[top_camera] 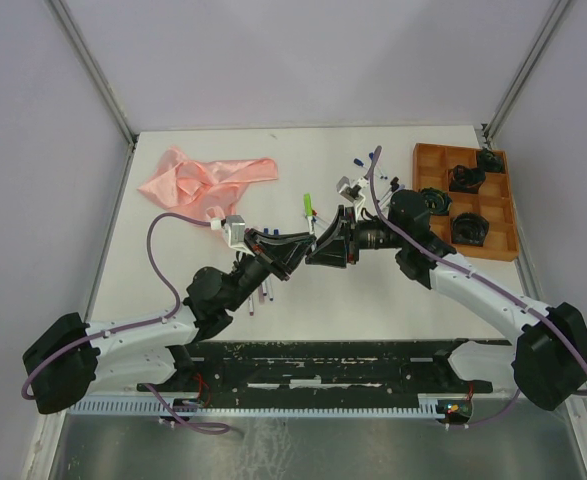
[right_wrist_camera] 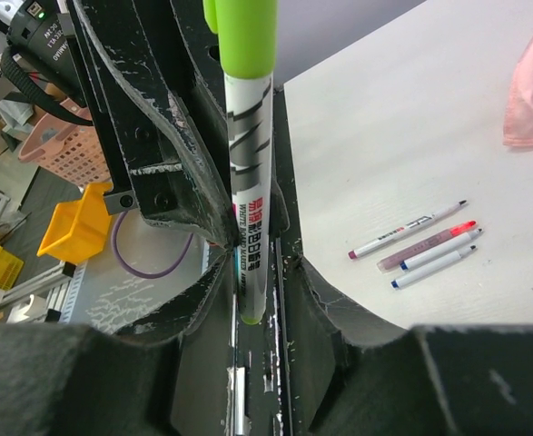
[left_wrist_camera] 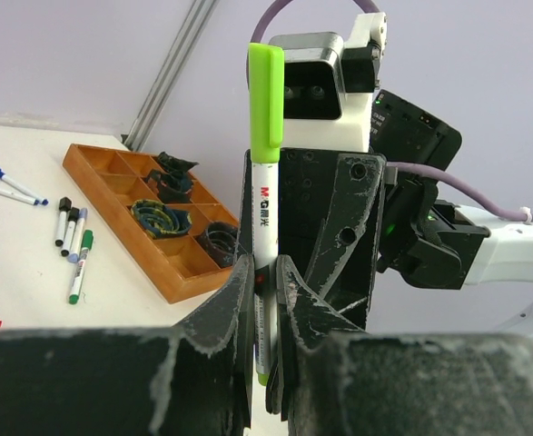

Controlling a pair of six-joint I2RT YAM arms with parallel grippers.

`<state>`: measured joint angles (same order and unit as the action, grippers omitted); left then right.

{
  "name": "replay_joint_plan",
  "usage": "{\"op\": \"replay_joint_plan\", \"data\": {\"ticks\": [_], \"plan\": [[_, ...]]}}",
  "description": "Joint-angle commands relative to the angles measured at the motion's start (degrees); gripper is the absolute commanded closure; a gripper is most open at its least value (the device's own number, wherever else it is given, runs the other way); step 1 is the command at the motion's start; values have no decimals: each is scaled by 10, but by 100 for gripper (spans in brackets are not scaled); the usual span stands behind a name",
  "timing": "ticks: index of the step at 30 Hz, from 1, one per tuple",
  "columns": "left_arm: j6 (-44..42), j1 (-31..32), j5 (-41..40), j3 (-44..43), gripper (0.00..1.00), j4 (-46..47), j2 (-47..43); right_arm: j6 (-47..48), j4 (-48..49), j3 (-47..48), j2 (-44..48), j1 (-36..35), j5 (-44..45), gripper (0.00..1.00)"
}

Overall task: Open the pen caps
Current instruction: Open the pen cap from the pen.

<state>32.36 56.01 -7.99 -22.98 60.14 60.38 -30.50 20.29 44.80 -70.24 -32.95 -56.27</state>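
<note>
Two grippers meet above the middle of the table [top_camera: 163,290]. The left gripper [left_wrist_camera: 264,304] is pinched tight on the lower white barrel of a pen [left_wrist_camera: 266,218] and holds it upright. The lime-green cap [left_wrist_camera: 265,100] sits on the pen's top end, clear of both sets of fingers. The right gripper [right_wrist_camera: 252,272] faces it from the other side. Its fingers stand close on either flank of the same barrel near the bottom end, but I cannot tell whether they press on it.

Under the left arm, toward the near edge, three bare-tipped pens [right_wrist_camera: 420,238] lie side by side. Several capped pens [left_wrist_camera: 71,238] lie loose by the far edge, just beside a wooden tray [top_camera: 443,150] in the far right corner. Dark coiled pieces [top_camera: 470,228] fill some of the tray's compartments. A pink cloth [top_camera: 208,180] lies crumpled toward the far left corner.
</note>
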Motion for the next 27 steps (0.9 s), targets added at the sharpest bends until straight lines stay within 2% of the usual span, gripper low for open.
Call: {"op": "replay_joint_plan", "data": {"ticks": [1,20,24,27], "plan": [[23,4,-2,-11,97,34,-1,17,-11,32,10,3,13,61],[25,4,0,-10,97,35,7,11,-12,34,12,7,10,65],[24,4,-1,-9,96,34,7,11,-12,36,11,7,9,73],[21,3,-1,-9,91,31,5,10,-13,38,9,8,4,88]]}}
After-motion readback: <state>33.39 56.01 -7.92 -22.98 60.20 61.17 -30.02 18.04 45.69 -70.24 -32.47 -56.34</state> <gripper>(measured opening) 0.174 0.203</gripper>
